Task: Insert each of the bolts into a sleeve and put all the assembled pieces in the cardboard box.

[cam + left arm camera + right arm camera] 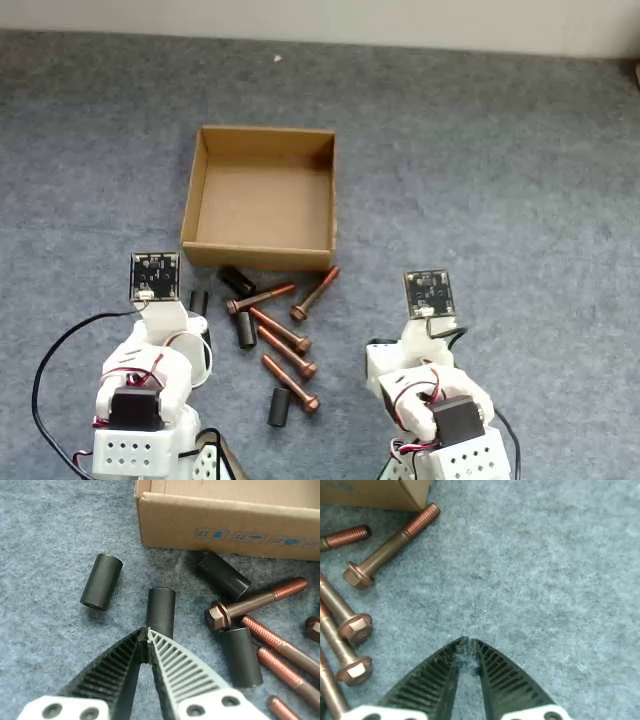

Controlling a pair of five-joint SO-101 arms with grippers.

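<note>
Copper bolts (285, 332) loose at centre frame in the high view, black sleeves (246, 329) mixed in among them. Just above, upper centre, the box (258, 255) on the grey table (500, 180). Down at lower left, the left hand (146, 634), tips pressed together, right at one sleeve's end. At lower right, the right hand (467, 642), tips together too, over bare table beside the bolts.

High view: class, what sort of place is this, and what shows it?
Probably a small robot assembly bench: a left arm and a right arm on a grey felt-like mat, with loose bolts, black sleeves and an empty cardboard box before them.
</note>
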